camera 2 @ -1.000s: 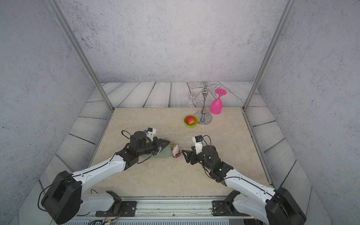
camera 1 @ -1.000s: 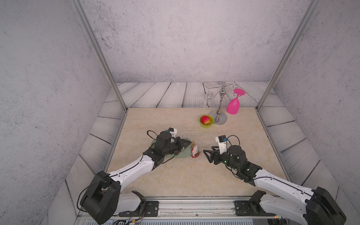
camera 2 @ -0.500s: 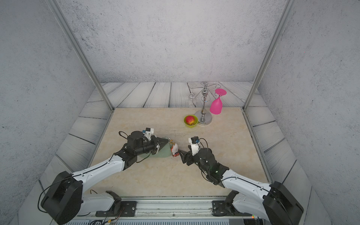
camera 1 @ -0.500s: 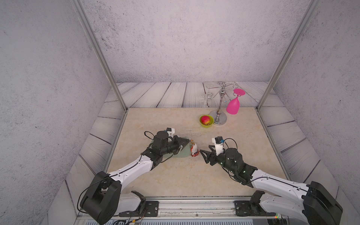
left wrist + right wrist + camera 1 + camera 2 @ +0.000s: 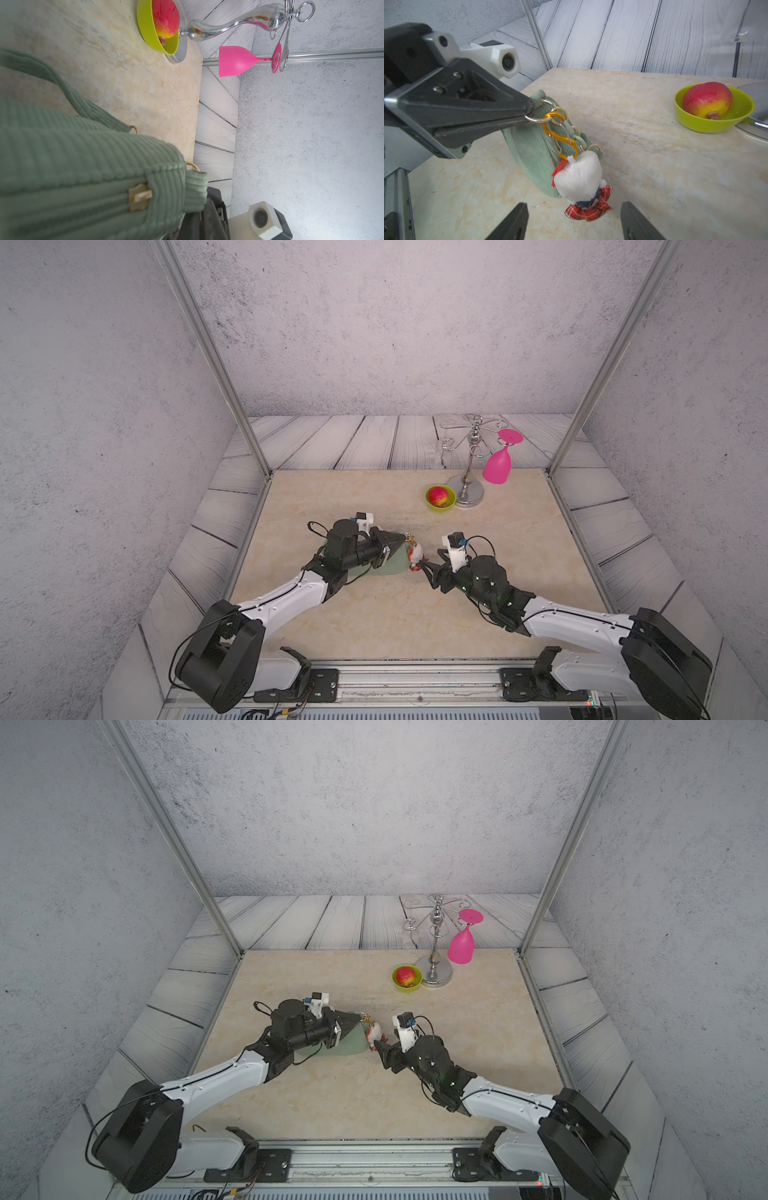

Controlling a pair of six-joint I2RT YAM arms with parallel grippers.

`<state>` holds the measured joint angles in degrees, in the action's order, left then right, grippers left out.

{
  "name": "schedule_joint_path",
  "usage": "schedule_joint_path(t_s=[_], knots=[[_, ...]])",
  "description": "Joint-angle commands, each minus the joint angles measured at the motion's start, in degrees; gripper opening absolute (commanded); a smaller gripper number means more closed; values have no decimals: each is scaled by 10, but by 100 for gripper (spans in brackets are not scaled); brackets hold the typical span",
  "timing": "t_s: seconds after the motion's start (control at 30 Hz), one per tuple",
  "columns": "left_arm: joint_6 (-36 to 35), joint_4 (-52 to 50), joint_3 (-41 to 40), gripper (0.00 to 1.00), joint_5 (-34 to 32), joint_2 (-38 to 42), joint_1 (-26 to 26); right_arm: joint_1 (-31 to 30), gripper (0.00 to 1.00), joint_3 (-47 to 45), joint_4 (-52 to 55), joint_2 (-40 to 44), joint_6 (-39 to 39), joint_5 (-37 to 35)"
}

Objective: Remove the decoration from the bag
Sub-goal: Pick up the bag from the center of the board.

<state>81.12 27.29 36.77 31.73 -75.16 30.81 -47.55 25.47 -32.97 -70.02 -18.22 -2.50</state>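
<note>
**Right jaws wide at the doll, left clamped on the bag's end**

We noted the right gripper (image 5: 574,205) well above the table (image 5: 374,614), jaws set wide apart and gripping nothing. The decoration (image 5: 580,178) hung just ahead of it. Its plaid skirt sat roughly between the two fingertips (image 5: 519,209), with a visible gap on either side and no contact that we could make out.

Facing it, the left gripper (image 5: 529,113) was closed tight. It pinched the fabric tab and silver ring (image 5: 532,120) at the end of the bag (image 5: 533,149). That end stood raised while the bag's lower part rested on the table. A gold clasp (image 5: 556,133) was hooked through the ring, and the doll dangled from the clasp's lower loop against the bag's ribbed side.

In both top views the bag lay near the middle of the table, under the left gripper, with the doll at the end toward the right arm.

Farther back, well apart from the arms, a lime-green bowl (image 5: 440,508) held a red-and-yellow fruit (image 5: 438,496). The bowl sat just beside the base of a chrome stand (image 5: 469,491). A pink glass (image 5: 497,464) hung upside down from one of the stand's arms.
</note>
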Motion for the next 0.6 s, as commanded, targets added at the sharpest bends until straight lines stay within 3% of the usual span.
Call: schedule_joint_path(t_s=[0.0, 0.3, 0.57], knots=[[-1, 35, 4, 0, 14, -3, -4, -5, 75, 19, -39, -12, 23, -11], [-5, 34, 9, 0, 18, -3, -5, -19, 73, 34, -107, -67, 79, -29], [-10, 27, 13, 0, 25, 2, -6, -48, 72, 22, -198, -114, 153, -109]])
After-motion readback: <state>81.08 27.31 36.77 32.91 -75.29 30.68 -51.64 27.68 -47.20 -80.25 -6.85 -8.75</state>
